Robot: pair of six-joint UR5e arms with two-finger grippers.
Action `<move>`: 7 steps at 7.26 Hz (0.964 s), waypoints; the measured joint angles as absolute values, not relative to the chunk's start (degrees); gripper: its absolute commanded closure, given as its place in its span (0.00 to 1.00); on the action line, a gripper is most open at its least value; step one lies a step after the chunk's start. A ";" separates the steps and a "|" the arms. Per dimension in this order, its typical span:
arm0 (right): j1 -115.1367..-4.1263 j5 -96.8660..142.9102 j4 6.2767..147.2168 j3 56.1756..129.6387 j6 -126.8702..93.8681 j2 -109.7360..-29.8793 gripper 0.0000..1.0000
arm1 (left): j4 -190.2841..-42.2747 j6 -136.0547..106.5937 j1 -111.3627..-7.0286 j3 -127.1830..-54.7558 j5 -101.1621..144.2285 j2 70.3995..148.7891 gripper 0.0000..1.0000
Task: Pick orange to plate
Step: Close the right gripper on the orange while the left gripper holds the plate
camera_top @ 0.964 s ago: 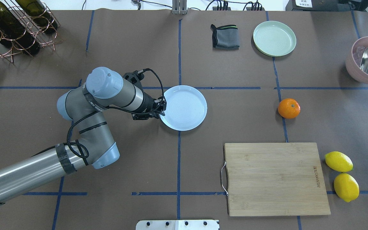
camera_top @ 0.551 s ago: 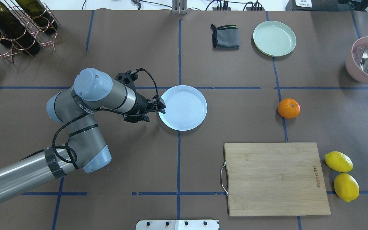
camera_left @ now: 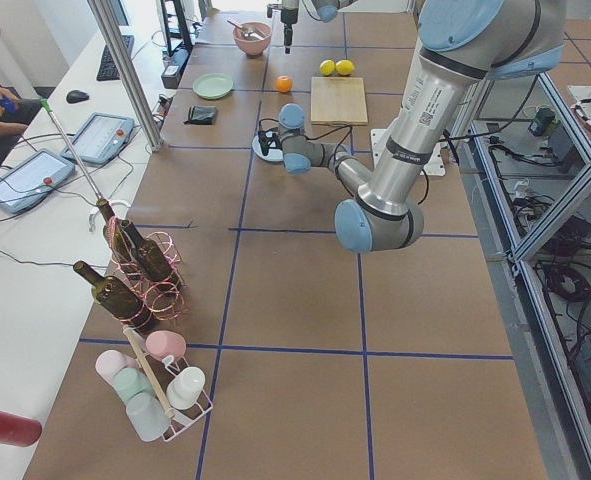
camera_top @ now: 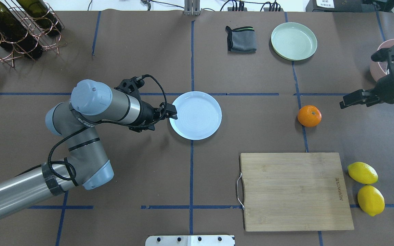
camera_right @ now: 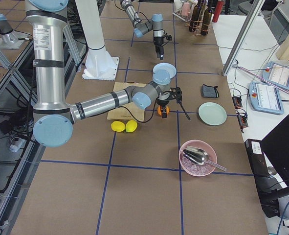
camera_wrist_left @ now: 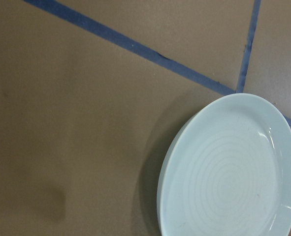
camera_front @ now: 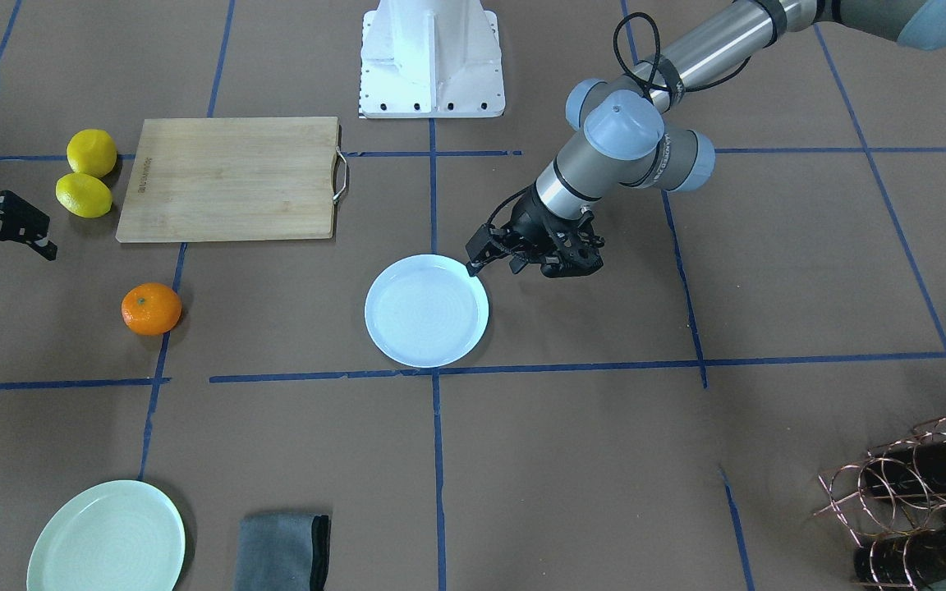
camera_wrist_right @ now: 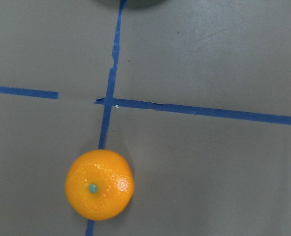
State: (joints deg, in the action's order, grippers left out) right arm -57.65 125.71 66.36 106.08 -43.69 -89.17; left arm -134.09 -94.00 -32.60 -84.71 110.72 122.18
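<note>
Bring right tool [camera_top: 356,98], apart, over the orange [camera_top: 309,115] at its 8 o'clock; centre, descend straight, close gently against rolling.

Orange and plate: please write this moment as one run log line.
orange: on table, untouched | plate: empty | right gripper: near orange, apart | left gripper: by plate rim
</note>
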 measured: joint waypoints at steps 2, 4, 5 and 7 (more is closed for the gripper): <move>-51.68 118.96 65.39 105.86 -50.35 -87.49 0.00 | -134.20 -94.18 -32.53 -85.10 109.64 121.98 0.00; -48.51 114.97 65.25 103.90 -52.20 -85.35 0.00 | -134.19 -94.21 -32.52 -85.34 109.44 121.85 0.00; -47.76 113.79 65.23 102.87 -52.39 -84.67 0.00 | -134.15 -94.22 -32.52 -85.45 109.38 121.83 0.00; -46.70 112.70 65.22 100.86 -52.41 -83.29 0.00 | -134.12 -94.22 -32.49 -85.47 109.34 121.73 0.00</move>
State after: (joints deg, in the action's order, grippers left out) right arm -46.70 112.70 65.22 100.86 -52.41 -83.29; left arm -134.12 -94.22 -32.49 -85.47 109.34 121.73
